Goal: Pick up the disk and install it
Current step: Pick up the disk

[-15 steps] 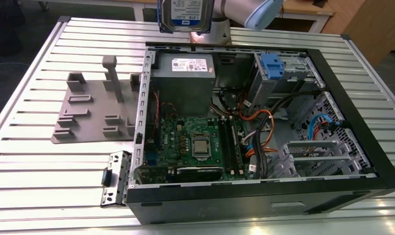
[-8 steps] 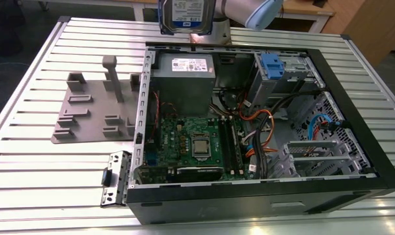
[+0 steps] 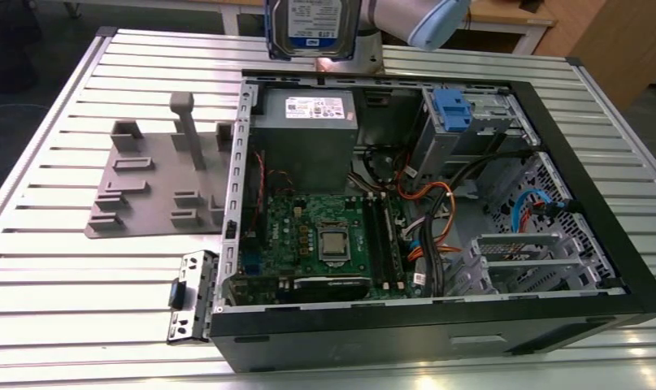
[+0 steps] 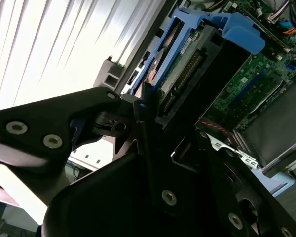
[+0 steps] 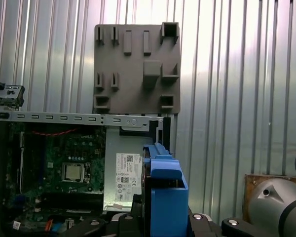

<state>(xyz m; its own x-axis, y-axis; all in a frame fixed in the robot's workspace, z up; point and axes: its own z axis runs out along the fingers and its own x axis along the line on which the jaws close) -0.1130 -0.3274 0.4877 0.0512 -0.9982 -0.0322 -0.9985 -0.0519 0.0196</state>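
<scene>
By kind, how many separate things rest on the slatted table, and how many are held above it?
Open computer case: 1
Grey fixture plate: 1
Small metal bracket: 1
Disk, held above the table: 1
Total: 4

Probably a robotics lab: slotted aluminium workbench (image 3: 45, 268), opened computer case (image 3: 414, 337), wooden furniture (image 3: 604, 41) behind.

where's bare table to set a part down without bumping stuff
The table is bare at the exterior view's left, from the grey fixture plate to the near edge, beside the loose bracket. Inside the case, cables crowd the middle.
</scene>
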